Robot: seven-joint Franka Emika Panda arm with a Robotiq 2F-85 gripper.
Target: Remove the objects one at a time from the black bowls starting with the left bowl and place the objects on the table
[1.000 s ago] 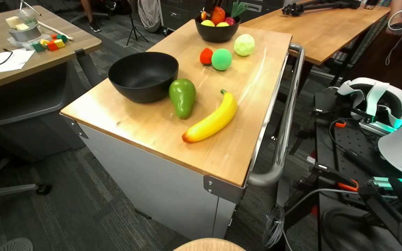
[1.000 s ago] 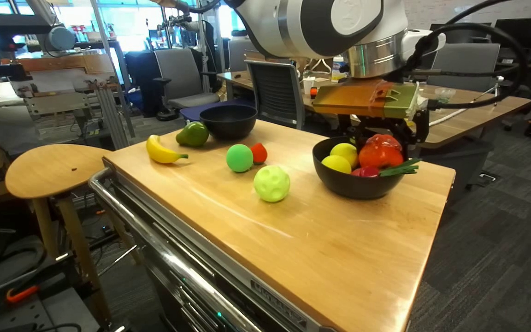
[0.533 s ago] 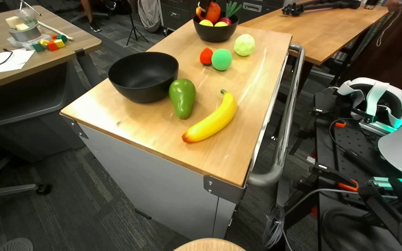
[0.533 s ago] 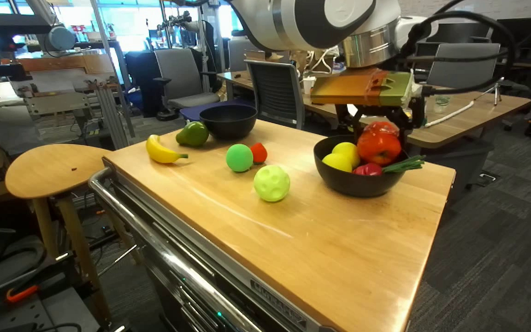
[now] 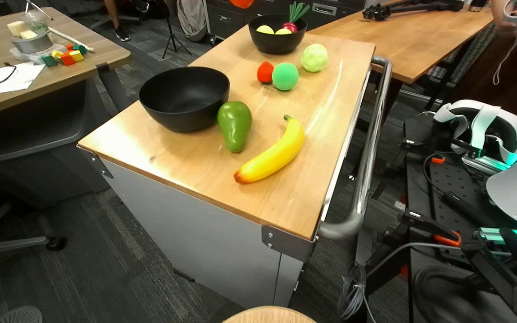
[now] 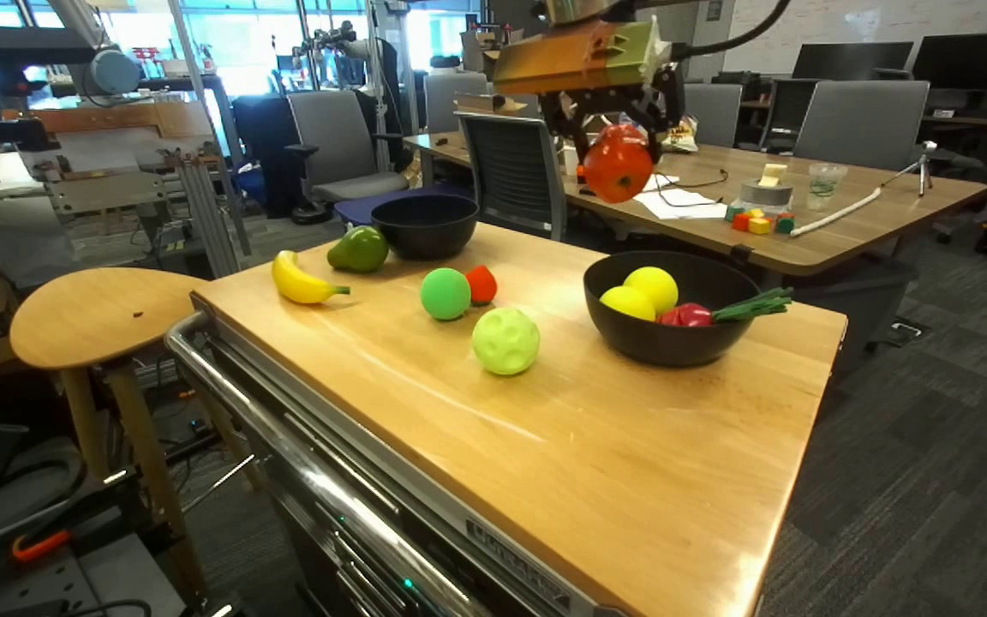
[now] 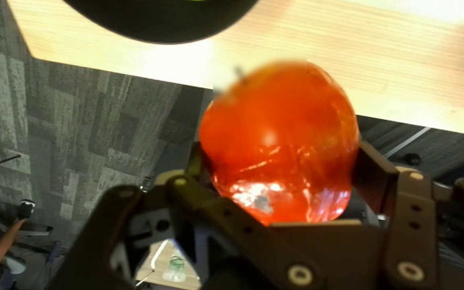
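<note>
My gripper [image 6: 617,141] is shut on a large red tomato-like piece [image 6: 620,171], held in the air above the table [image 6: 545,446]. Its fingers press the sides of the red piece [image 7: 280,129] in the wrist view. Below and to one side stands a black bowl [image 6: 665,343] holding two yellow balls [image 6: 651,290] and a red radish-like piece with green leaves [image 6: 750,306]. The other black bowl [image 5: 186,112] is empty inside. On the table lie a banana [image 5: 272,154], a green avocado-like piece [image 5: 235,125], a green ball [image 6: 445,294], a small red piece [image 6: 481,284] and a yellow-green ball [image 6: 505,341].
A metal rail [image 5: 370,148] runs along one table edge. Beyond the table stands a wooden desk [image 6: 888,214] with colored blocks [image 6: 759,223] and papers, and a chair [image 6: 515,171]. A wooden stool [image 6: 99,317] is near the banana's end.
The gripper has lifted the red piece out of the fuller bowl and carried it up, toward the desk side and away from the bowl. The things on the table have not moved.
</note>
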